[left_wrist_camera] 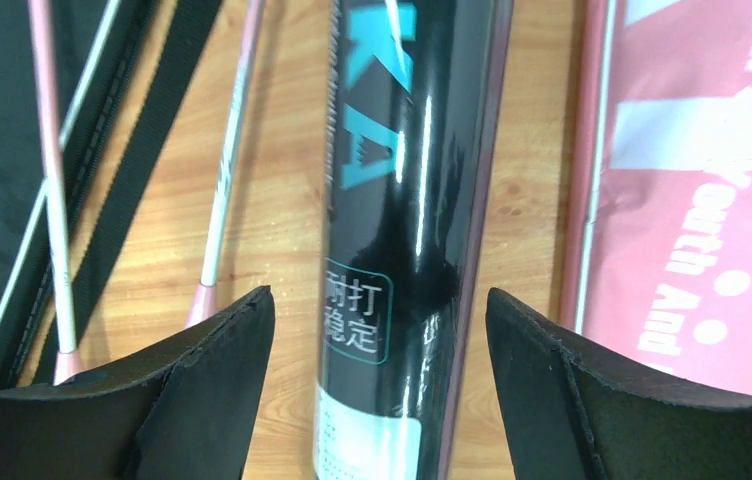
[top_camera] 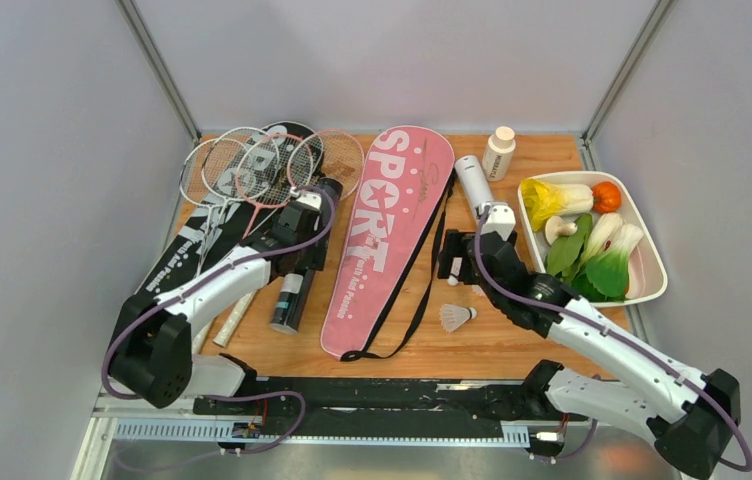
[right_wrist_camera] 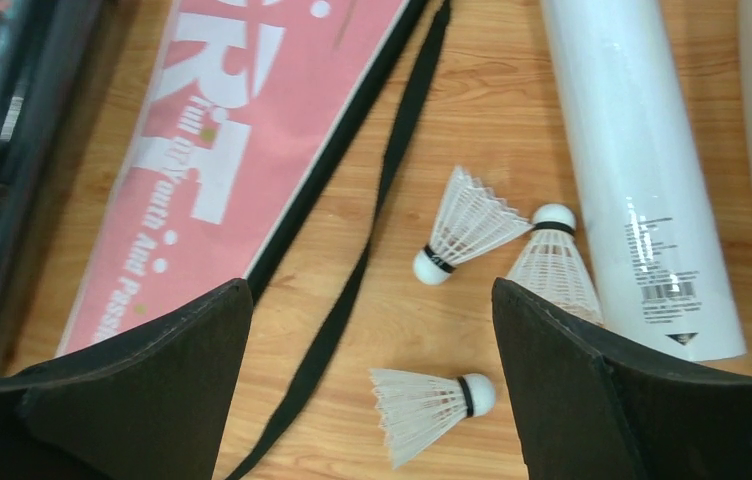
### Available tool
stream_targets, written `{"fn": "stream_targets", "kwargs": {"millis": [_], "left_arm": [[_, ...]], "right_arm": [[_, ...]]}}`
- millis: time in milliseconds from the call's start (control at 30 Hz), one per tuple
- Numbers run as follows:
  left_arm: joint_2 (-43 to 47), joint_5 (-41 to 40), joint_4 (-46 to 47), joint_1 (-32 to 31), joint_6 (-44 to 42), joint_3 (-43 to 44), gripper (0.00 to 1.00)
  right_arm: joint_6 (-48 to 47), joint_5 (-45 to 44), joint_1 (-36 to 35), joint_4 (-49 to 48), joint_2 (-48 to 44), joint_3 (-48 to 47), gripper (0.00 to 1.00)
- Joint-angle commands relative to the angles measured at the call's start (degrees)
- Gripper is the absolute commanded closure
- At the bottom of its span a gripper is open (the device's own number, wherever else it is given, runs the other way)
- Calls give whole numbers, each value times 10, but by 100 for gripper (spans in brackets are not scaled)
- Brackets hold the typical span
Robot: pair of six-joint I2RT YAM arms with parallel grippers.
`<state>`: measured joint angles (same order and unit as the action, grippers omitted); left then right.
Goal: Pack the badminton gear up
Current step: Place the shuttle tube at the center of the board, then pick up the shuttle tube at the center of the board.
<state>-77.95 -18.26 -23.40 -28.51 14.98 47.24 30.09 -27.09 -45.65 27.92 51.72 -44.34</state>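
Observation:
A black tube [left_wrist_camera: 402, 200] lies on the wood between the rackets and the pink "SPORT" bag [top_camera: 387, 230]. My left gripper [left_wrist_camera: 380, 300] is open and straddles it, with a gap on each side. Thin white and pink rackets [top_camera: 252, 165] rest on a black bag [top_camera: 180, 258] at the far left. My right gripper [right_wrist_camera: 372, 300] is open above three white shuttlecocks; one shuttlecock [right_wrist_camera: 422, 400] lies between its fingers, untouched. Two other shuttlecocks [right_wrist_camera: 467, 225] lie near the white tube [right_wrist_camera: 642, 180]. From above, my right gripper [top_camera: 455, 265] is beside the pink bag's edge.
The pink bag's black strap [right_wrist_camera: 352, 270] trails across the wood just left of the shuttlecocks. A small white bottle [top_camera: 498, 152] stands at the back. A white tray [top_camera: 660, 270] of toy vegetables sits at the right edge, close to the white tube.

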Motion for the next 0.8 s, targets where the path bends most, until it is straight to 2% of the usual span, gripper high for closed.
{"fn": "stream_targets", "kwargs": {"millis": [0,200,333,467,567,767], "left_arm": [[39,1,-24,0,-4,45,16],[68,61,-50,1,-7,44,15],[157,75,-16,1,-32,26,15],[265,134,46,1,-60,-10,15],[331,160,75,1,-72,-50,15],[415,130,80,1,-85,-105,14]], "right_arm": [[-47,-49,21,-3,51,-37,7],[-121,-8,106,-30,127,-86,6],[-204,2,179,-47,215,-135,6],[-287,54,237,-50,328,-194,6],[-347,94,256,-49,408,-233,7],[-391,75,272,-46,525,-303,7]]}}
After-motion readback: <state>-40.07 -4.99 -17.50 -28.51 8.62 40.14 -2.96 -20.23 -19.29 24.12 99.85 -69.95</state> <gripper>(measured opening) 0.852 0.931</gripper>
